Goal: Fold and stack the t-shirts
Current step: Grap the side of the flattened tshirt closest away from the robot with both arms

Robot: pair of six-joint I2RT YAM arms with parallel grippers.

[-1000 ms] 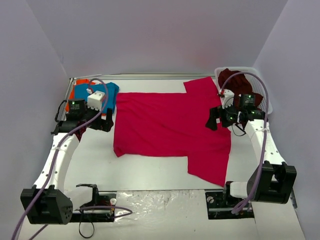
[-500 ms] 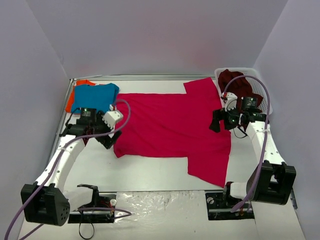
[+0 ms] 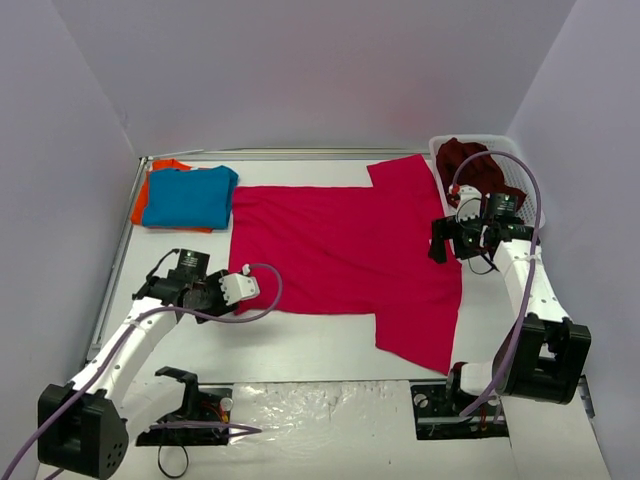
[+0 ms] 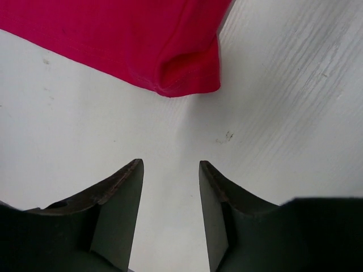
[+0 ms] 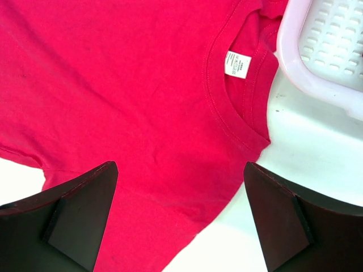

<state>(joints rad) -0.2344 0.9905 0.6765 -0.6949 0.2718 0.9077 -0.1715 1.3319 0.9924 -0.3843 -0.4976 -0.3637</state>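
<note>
The crimson-pink t-shirt lies spread flat across the middle of the table. Its near-left hem corner shows just ahead of my left gripper, whose jaws stand partly open over bare table with nothing between them. From above, the left gripper hangs beside that corner. My right gripper is wide open above the shirt's collar and holds nothing; in the top view the right gripper is at the shirt's right edge. A folded blue t-shirt rests on an orange one at the back left. A dark maroon t-shirt lies in the basket.
The white mesh basket stands at the back right, and its corner is close to the right gripper. Grey walls enclose the table on three sides. A metal rail runs along the left edge.
My left arm swung from the blue t-shirt at the back left down to the pink shirt's near-left corner, and its jaws narrowed. The right gripper shifted slightly right toward the collar.
</note>
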